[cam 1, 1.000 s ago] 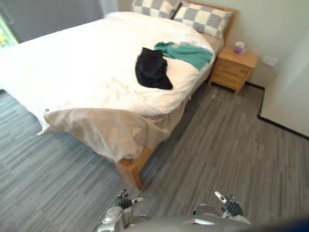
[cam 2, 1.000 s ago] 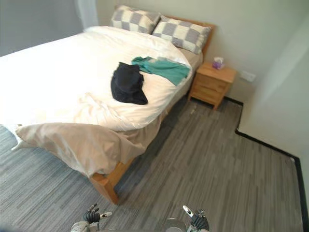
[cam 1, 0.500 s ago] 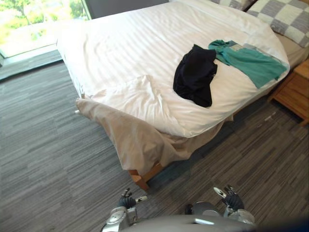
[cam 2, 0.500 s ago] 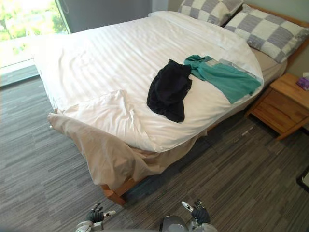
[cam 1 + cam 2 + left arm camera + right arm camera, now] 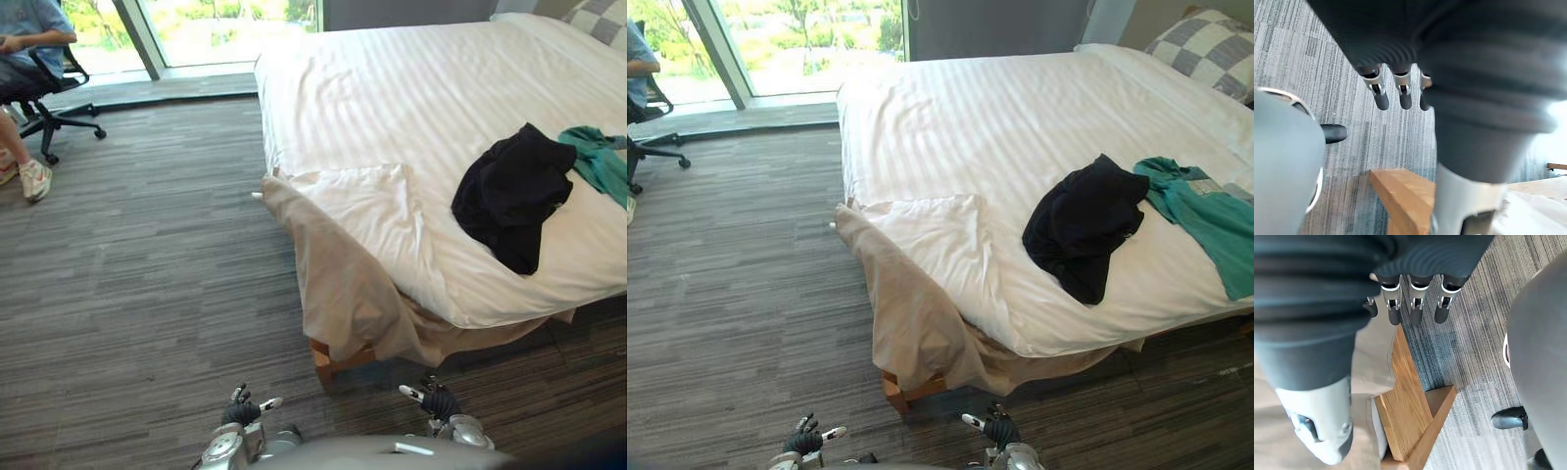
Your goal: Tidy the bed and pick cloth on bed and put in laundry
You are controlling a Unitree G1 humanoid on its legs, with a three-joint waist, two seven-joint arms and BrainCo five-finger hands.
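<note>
A black cloth (image 5: pixel 512 196) lies crumpled on the white duvet (image 5: pixel 411 98) near the bed's near side. A teal cloth (image 5: pixel 1205 211) is spread just beyond it toward the checked pillow (image 5: pixel 1207 49). The duvet's near corner is folded back (image 5: pixel 364 196), and a beige sheet (image 5: pixel 343 284) hangs off the corner toward the floor. My left hand (image 5: pixel 240 411) and right hand (image 5: pixel 438 399) hang low over the carpet, well short of the bed. Each wrist view shows relaxed fingers (image 5: pixel 1400 93) (image 5: pixel 1415 308) holding nothing.
The wooden bed frame's corner (image 5: pixel 1410 416) stands on the grey carpet just ahead of my hands. A person sits on a wheeled office chair (image 5: pixel 39 93) at the far left by the window. Open carpet (image 5: pixel 147 255) stretches left of the bed.
The camera has swung left: the bed now sits to the right, the nightstand is out of view, and the window and seated person have come in. Both hands stay low.
</note>
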